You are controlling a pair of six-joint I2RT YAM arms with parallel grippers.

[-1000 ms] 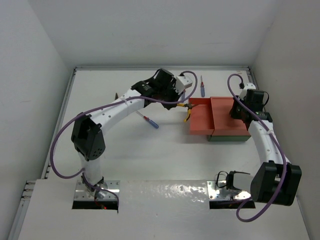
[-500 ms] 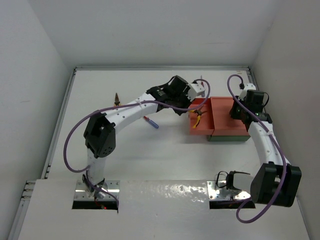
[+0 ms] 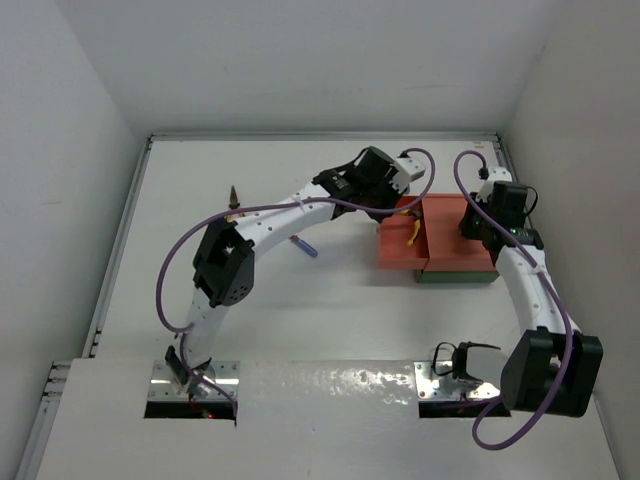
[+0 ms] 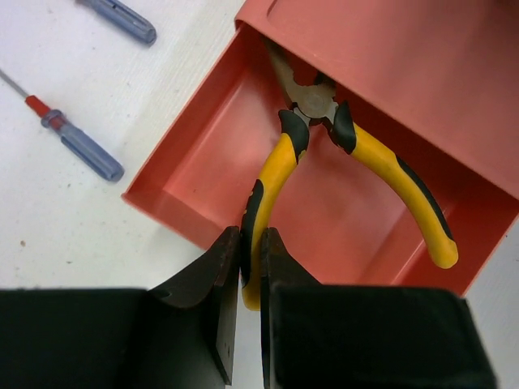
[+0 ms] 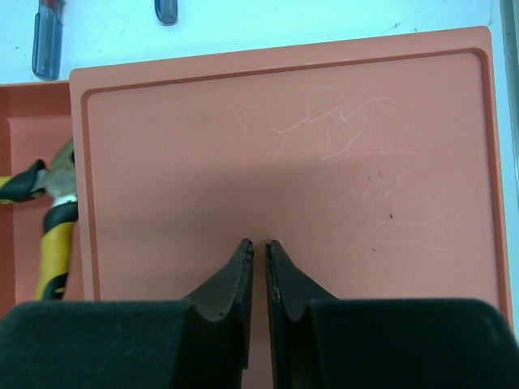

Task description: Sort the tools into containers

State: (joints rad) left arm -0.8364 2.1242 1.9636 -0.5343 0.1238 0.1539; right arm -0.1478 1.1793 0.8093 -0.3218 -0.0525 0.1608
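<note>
My left gripper [image 4: 251,243] is shut on one yellow handle of the pliers [image 4: 324,154]. It holds them over the open orange-red tray [image 4: 203,170], dark jaws toward the tray's far wall. In the top view the pliers [image 3: 410,232] hang inside that tray [image 3: 395,252] under the left gripper [image 3: 405,212]. My right gripper [image 5: 259,241] is shut and empty just above a flat orange-red panel [image 5: 324,146]. That panel covers the dark green tray [image 3: 455,277]. Two blue-and-red screwdrivers [image 4: 81,146] [image 4: 122,18] lie on the table beyond the tray's far edge.
One screwdriver [image 3: 302,245] lies mid-table under the left arm. A small dark-tipped tool [image 3: 234,194], seemingly the second pliers, lies far left. Screwdriver handles [image 5: 45,36] [image 5: 166,10] show beyond the panel's far edge. White walls enclose the table.
My left arm has swung right with the pliers, from the orange-red tray's left edge to over its inside. The right arm has not moved.
</note>
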